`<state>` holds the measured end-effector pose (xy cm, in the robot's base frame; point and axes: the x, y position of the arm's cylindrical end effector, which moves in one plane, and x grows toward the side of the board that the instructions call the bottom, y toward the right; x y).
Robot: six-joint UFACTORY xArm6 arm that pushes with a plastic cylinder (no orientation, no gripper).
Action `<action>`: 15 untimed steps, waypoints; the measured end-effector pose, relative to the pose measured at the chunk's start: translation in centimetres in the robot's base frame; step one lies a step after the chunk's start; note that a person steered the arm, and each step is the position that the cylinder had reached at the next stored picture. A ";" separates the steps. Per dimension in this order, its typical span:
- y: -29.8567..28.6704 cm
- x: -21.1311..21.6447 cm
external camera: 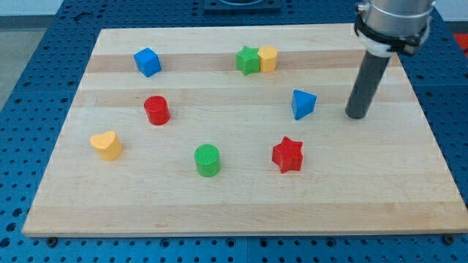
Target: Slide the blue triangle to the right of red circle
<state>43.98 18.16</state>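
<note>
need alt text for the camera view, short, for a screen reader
A dark rod's tip rests on a wooden board, just to the view's right of a blue triangle, not touching it. A red circle sits far toward the view's left. Also on the board: blue cube, green star touching a yellow block, yellow heart, green cylinder, red star.

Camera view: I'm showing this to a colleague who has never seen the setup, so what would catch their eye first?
Probably the dark rod at the view's upper right, my tip resting on the wooden board just right of the blue triangle. Next, the bright blocks scattered about: the red circle at the left and the red star below the triangle.
</note>
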 end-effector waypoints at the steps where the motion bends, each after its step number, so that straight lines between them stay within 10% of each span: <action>1: -4.7 -1.1; 4: -20.8 -7.2; 9: -10.8 1.2; 15: -27.0 4.1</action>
<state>48.09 -8.85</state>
